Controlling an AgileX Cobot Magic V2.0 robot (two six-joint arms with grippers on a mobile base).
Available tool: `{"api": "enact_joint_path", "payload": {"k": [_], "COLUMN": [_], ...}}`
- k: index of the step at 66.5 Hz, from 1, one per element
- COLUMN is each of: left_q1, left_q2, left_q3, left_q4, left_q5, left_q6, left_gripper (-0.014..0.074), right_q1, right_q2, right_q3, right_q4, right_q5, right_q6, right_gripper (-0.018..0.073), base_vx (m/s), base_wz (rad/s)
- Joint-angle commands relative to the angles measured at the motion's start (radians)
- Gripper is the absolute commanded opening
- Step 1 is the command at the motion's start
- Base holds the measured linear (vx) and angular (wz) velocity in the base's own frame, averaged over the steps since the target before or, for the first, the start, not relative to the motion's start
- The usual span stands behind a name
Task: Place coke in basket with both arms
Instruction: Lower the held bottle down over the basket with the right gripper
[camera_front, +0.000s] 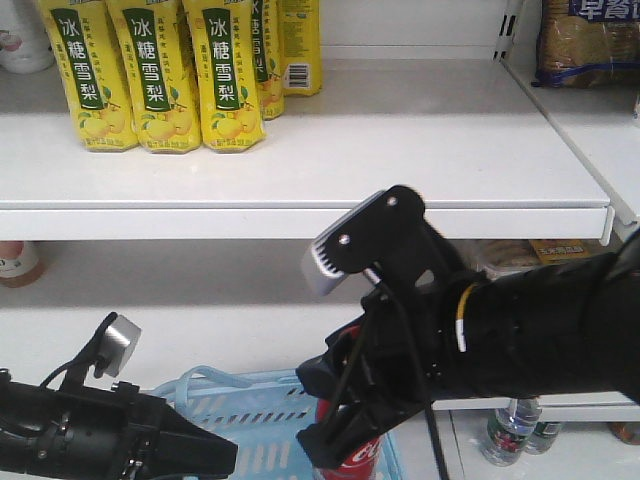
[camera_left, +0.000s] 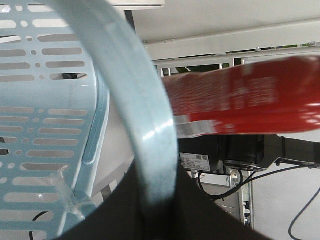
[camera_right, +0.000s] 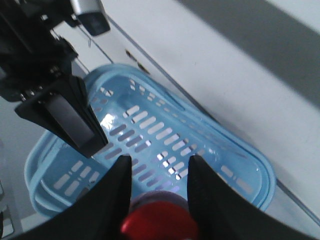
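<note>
On my right wrist feed, the right gripper (camera_right: 159, 172) has its 2 fingers clamped on the coke (camera_right: 160, 225), whose red top sits between them above the basket (camera_right: 240, 165). The left gripper (camera_left: 160, 210) grips the basket's pale handle (camera_left: 150, 115), jaws closed around it. From the front, the coke (camera_front: 352, 455) hangs at the basket's (camera_front: 235, 410) right end. Behind stands white shelving (camera_front: 400, 150) with yellow drink cartons (camera_front: 165, 75) and bottles (camera_front: 508, 430) lower right.

Red coke (camera_front: 352, 455) upright above blue basket (camera_front: 245, 415)
</note>
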Motion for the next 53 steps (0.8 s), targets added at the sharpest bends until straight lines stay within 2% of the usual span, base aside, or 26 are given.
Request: {"api": "enact_joint_path", "payload": {"k": [1,40,53], "left_q1": [-0.004,-0.004,-0.004], "left_q2": [-0.029,-0.029,-0.029], "left_q3": [-0.022,-0.022,-0.022], "left_q4": [-0.082,-0.082,-0.082], "left_q5": [0.067,0.067,0.067], "left_q6": [0.011,0.011,0.011], "left_gripper": [-0.0006,-0.0006,-0.0006], "right_q1": [-0.001,-0.001,-0.001], "right_q2": [0.025,0.336,0.4], "right_q3": [-0.033,-0.033,-0.033], "right_q4": [0.016,0.004,0.04], "right_q5": [-0.052,-0.025,-0.024], "right_q6": [0.001,-0.034,-0.036], "right_gripper": [-0.0005,-0.0005,-0.0001], "base_vx": [0.0,0.0,0.0], "base_wz": [0.0,0.0,0.0]}}
